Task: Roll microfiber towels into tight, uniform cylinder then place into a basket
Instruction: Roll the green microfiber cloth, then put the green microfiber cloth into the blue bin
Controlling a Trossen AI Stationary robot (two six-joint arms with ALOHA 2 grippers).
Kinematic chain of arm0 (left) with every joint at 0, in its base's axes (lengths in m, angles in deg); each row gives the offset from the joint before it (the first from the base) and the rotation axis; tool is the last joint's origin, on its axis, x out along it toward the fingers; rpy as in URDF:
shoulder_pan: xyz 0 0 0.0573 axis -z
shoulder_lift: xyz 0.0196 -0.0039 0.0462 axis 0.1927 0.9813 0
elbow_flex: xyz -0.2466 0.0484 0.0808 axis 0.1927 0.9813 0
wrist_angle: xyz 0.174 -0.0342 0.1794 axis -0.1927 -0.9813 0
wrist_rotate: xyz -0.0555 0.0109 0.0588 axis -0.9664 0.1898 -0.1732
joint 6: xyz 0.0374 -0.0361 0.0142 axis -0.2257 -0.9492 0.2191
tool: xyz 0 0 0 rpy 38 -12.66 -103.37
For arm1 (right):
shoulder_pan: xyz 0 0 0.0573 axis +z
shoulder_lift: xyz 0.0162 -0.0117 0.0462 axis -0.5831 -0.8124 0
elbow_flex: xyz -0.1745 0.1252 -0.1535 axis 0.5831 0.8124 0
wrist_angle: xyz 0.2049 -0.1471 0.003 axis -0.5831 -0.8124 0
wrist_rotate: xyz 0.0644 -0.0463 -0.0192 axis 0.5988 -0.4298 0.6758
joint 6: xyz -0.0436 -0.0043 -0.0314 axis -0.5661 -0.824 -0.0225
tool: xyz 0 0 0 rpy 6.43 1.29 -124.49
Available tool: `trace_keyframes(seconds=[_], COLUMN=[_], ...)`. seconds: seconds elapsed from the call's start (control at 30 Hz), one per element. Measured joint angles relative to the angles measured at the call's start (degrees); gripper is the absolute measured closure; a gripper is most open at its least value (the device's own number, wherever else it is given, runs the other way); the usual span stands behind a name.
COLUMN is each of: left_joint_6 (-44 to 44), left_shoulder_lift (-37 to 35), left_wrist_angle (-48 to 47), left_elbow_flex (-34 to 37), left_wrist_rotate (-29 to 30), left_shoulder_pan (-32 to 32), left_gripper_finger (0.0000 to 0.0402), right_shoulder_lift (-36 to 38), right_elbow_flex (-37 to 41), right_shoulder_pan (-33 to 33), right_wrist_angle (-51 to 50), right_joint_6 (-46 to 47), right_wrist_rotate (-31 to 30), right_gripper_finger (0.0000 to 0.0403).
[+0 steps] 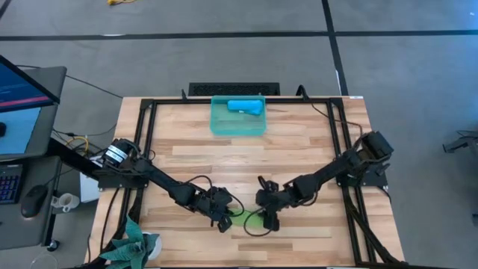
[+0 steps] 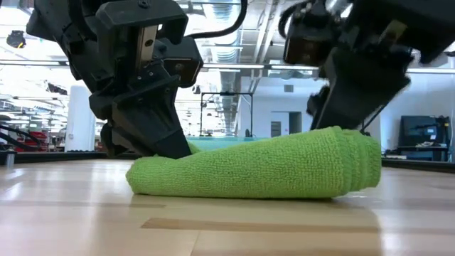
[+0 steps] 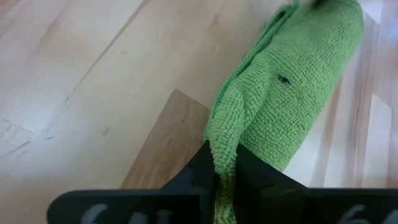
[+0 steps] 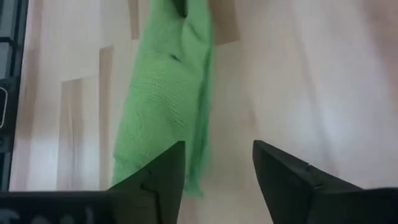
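green roll formed, one end pinched, the other let go

the lime green towel (image 2: 263,167) lies rolled on the wooden table (image 1: 299,142), near the front edge and between my two grippers. my left gripper (image 1: 222,217) is clamped narrow on one end of it; in the left wrist view the cloth bunches up between my two dark fingers (image 3: 199,171). my right gripper (image 1: 267,217) sits at the other end with its jaws spread wide and nothing between them; in the right wrist view the roll lies just off to one side of the gap.

the blue towel (image 1: 246,106) is already rolled and lying in the teal basket (image 1: 216,123) at the far side of the table, well apart from here.

i judge the rolling done and the carry about to start. the roll looks looser and flatter at my left end, so the next move calls for a grip around its middle or both ends, firm enough that it does not unwind on the way to the basket, then setting it beside the blue one.
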Motion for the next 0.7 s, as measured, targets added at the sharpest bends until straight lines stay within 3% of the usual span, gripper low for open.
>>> trace_keyframes(seconds=[0.13, 0.33, 0.53, 0.7], left_joint_6=[-0.04, -0.22, -0.39, -1.28], left_shoulder_lift=[0.0, 0.0, 0.03, 0.04], left_wrist_angle=[-0.03, 0.02, 0.14, 0.2], left_elbow_flex=[0.02, 0.02, 0.02, 0.02], left_wrist_rotate=[-0.02, -0.02, -0.04, -0.05], left_shoulder_pan=[0.02, 0.02, 0.02, 0.06], left_gripper_finger=[0.0388, 0.0388, 0.0388, 0.0388], right_shoulder_lift=[5.87, 13.09, 10.85, 5.87], right_elbow_flex=[0.0, 4.64, 11.02, 11.15], right_shoulder_pan=[-0.02, 6.78, 13.9, 14.82], right_wrist_angle=[-6.53, -8.49, 5.87, 17.09], right_joint_6=[-0.98, 2.99, 15.99, 18.96], right_wrist_rotate=[-2.24, -12.36, -15.56, -14.67], right_gripper_finger=[0.0201, 0.0221, 0.0232, 0.0226])
